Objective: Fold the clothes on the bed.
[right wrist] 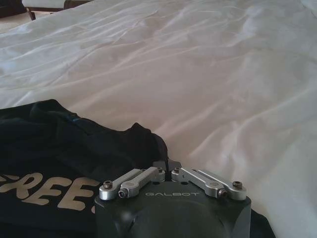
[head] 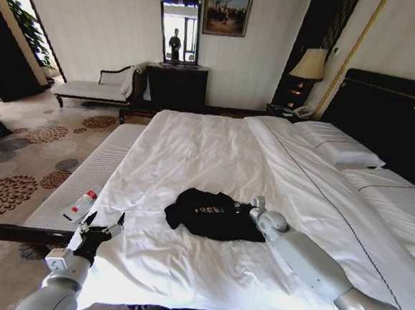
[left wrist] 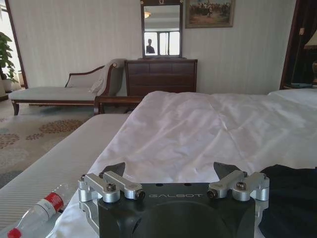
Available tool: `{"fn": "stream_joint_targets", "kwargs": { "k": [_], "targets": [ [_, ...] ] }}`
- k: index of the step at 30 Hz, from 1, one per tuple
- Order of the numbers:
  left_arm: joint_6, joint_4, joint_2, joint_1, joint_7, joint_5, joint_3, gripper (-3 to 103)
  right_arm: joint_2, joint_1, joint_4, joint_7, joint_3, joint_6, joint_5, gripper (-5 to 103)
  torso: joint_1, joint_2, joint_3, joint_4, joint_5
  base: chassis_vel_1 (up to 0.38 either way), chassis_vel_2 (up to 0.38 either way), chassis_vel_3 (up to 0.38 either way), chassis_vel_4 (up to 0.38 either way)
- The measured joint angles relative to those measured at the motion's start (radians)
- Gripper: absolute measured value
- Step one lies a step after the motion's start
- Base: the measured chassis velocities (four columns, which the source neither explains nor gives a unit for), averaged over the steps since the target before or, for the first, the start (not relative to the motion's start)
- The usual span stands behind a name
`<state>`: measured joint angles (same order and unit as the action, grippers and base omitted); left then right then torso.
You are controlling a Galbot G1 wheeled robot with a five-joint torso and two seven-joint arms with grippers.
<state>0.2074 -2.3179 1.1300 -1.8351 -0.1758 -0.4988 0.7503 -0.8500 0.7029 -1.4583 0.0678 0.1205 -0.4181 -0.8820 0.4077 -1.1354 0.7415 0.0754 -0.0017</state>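
Head view: the black T-shirt lies bunched on the white bed, near the foot, its "FREE!" lettering up. My right gripper is down at the shirt's far right edge, fingers drawn together on a peak of dark cloth — the right wrist view shows the tips meeting just where the fabric rises, so I judge it pinched, though the contact itself sits behind the gripper body. My left gripper hangs spread wide above the bed's left edge, well apart from the shirt, holding nothing.

I expect the shirt to handle light and limp: it will drape, slide easily over the smooth duvet and keep no shape of its own. Best holds look to be a hem corner, a shoulder seam or a sleeve edge — a pinch through the middle would only gather more of it.

Sleeves, collar and hem cannot be told apart in the heap; what lies folded beneath is hidden. My right arm covers the shirt's near right side. A bottle lies on the bench beside the bed.
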Motion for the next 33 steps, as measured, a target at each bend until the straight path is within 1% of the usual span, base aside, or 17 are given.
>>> {"fn": "stream_joint_targets", "kwargs": {
  "k": [2,5,6,8,9,10,13,15,16,18,20,22,24,25,27,30,33],
  "targets": [
    [0.018,0.015,-0.035,0.040,-0.018,-0.035,-0.021,100,0.004,0.009,-0.015,0.005,-0.013,0.000,-0.010,1,0.000,0.000,0.000,0.0005,-0.0001,0.000,0.000,0.000,0.000],
    [0.057,0.063,-0.132,0.167,-0.063,-0.158,-0.094,100,0.010,0.031,-0.041,0.020,-0.029,-0.001,-0.022,1,0.000,0.000,0.000,0.0007,-0.0003,0.000,0.000,0.000,0.000],
    [0.057,0.063,-0.132,0.167,-0.063,-0.158,-0.094,100,0.010,0.031,-0.041,0.020,-0.029,-0.001,-0.022,1,0.000,0.000,0.000,0.0007,-0.0003,0.000,0.000,0.000,0.000],
    [0.069,0.097,-0.179,0.227,-0.078,-0.226,-0.141,100,0.013,0.037,-0.047,0.026,-0.030,-0.003,-0.023,1,0.000,0.000,0.000,0.0008,0.0001,0.000,0.000,0.000,0.000],
    [0.078,0.145,-0.231,0.296,-0.087,-0.288,-0.206,100,0.016,0.038,-0.050,0.028,-0.030,-0.004,-0.022,1,0.000,0.000,0.000,0.0007,-0.0002,0.000,0.000,0.000,0.000],
    [0.082,0.173,-0.255,0.335,-0.089,-0.315,-0.242,100,0.016,0.038,-0.051,0.029,-0.030,-0.005,-0.022,1,0.000,0.000,0.000,0.0005,-0.0002,0.000,0.000,0.000,0.000],
    [0.087,0.219,-0.285,0.406,-0.093,-0.357,-0.301,100,0.016,0.036,-0.051,0.029,-0.029,-0.005,-0.023,1,0.000,0.000,0.000,0.0002,0.0001,0.000,0.000,0.000,0.000],
    [0.101,0.315,-0.321,0.599,-0.110,-0.466,-0.441,100,0.015,0.023,-0.045,0.029,-0.026,-0.006,-0.024,1,0.000,0.000,0.000,0.0001,-0.0003,0.000,0.000,0.000,0.000],
    [0.101,0.315,-0.321,0.599,-0.110,-0.466,-0.441,100,0.015,0.023,-0.045,0.029,-0.026,-0.006,-0.024,1,0.000,0.000,0.000,0.0001,-0.0003,0.000,0.000,0.000,0.000],
    [0.107,0.368,-0.324,0.706,-0.114,-0.522,-0.527,100,0.013,0.016,-0.039,0.028,-0.023,-0.006,-0.025,1,0.000,0.000,0.000,0.0010,0.0000,0.000,0.000,0.000,0.000],
    [0.113,0.457,-0.302,0.844,-0.118,-0.597,-0.651,100,0.009,0.010,-0.031,0.028,-0.021,-0.006,-0.025,1,0.000,0.000,0.000,0.0006,0.0001,0.000,0.000,0.000,0.000],
    [0.115,0.490,-0.290,0.885,-0.117,-0.619,-0.686,100,0.008,0.009,-0.029,0.028,-0.021,-0.006,-0.026,1,0.000,0.000,0.000,0.0005,0.0002,0.000,0.000,0.000,0.000],
    [0.119,0.567,-0.253,0.962,-0.114,-0.665,-0.750,100,0.008,0.008,-0.027,0.028,-0.021,-0.006,-0.026,1,0.000,0.000,0.000,0.0005,0.0001,0.000,0.000,0.000,0.000],
    [0.125,0.630,-0.212,1.014,-0.113,-0.718,-0.781,100,0.008,0.008,-0.026,0.028,-0.021,-0.007,-0.026,1,0.000,0.000,0.000,0.0004,0.0000,0.000,0.000,0.000,0.000],
    [0.127,0.664,-0.185,1.038,-0.113,-0.740,-0.791,100,0.009,0.008,-0.024,0.028,-0.020,-0.007,-0.026,1,0.000,0.000,0.000,0.0003,0.0001,0.000,0.000,0.000,0.000],
    [0.134,0.763,-0.106,1.115,-0.113,-0.787,-0.827,100,0.019,-0.004,-0.017,0.027,-0.014,-0.007,-0.027,1,0.000,0.000,0.000,0.0004,0.0001,0.000,0.000,0.000,0.000],
    [0.138,0.786,-0.084,1.138,-0.113,-0.795,-0.844,100,0.023,-0.009,-0.013,0.026,-0.011,-0.007,-0.028,1,0.000,0.000,0.000,0.0004,0.0003,0.000,0.000,0.000,0.000]
  ]
}}
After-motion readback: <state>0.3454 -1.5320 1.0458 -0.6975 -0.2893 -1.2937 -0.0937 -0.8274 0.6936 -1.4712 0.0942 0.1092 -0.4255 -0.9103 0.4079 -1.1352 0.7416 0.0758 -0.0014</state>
